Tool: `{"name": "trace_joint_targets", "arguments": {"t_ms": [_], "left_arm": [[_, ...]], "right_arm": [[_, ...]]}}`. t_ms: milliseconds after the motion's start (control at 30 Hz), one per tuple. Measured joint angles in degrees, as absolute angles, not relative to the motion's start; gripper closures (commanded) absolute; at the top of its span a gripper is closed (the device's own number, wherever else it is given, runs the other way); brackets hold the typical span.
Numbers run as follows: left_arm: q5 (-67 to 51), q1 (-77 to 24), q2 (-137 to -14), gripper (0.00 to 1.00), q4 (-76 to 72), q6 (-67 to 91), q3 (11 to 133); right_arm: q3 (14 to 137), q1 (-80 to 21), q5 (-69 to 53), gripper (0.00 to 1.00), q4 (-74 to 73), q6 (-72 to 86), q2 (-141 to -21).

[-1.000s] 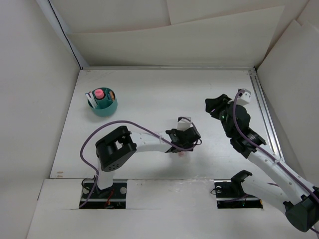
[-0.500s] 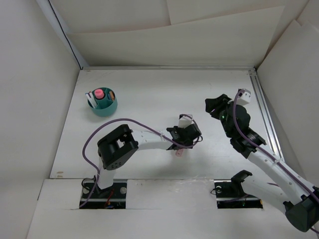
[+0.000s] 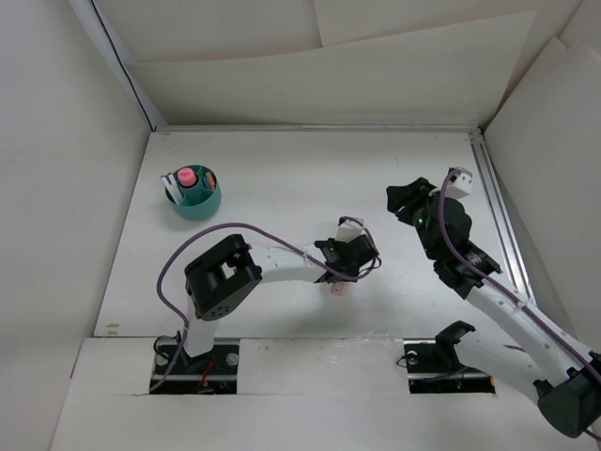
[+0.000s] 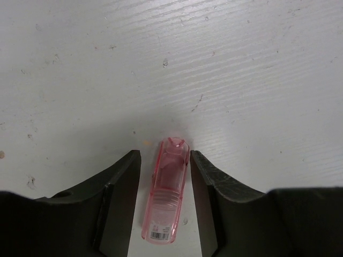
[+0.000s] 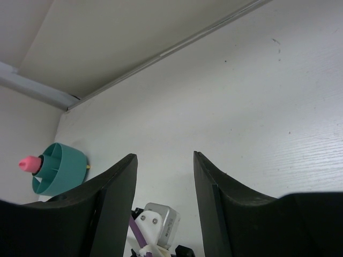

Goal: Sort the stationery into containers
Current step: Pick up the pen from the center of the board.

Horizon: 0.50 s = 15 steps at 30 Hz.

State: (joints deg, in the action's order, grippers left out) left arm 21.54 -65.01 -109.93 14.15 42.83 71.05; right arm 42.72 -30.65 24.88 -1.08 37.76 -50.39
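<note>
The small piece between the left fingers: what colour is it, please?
The piece is translucent pink, clearest in the left wrist view.

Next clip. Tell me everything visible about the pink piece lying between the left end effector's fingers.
The pink piece is a short, stubby tube of translucent pink plastic, rounded at the far end, ribbed toward the near end, with a small barcode label there. It lies flat on the white table, lengthwise between the fingers of the left end effector. A sliver of table shows beside one finger; at the other, contact cannot be told.
</note>
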Motion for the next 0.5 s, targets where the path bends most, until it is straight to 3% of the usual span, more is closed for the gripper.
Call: {"name": "trace_joint_targets", "arguments": {"t_ms": [133,267,433,500], "left_arm": [[21.5,-65.0,-110.4,0.65,14.3,41.8,71.6],[21.5,-65.0,-111.3,0.77,14.4,41.1,72.7],[21.5,-65.0,-111.4,1.00,14.3,40.9,72.9],[21.6,-65.0,-111.4,1.00,14.3,40.9,72.9]], "right_arm": [[42.7,-30.7,24.9,0.48,-1.1,37.7,-50.4],[42.7,-30.7,24.9,0.48,-1.1,37.7,-50.4],[42.7,-30.7,24.9,0.48,-1.1,37.7,-50.4],[42.7,-30.7,24.9,0.48,-1.1,37.7,-50.4]]}}
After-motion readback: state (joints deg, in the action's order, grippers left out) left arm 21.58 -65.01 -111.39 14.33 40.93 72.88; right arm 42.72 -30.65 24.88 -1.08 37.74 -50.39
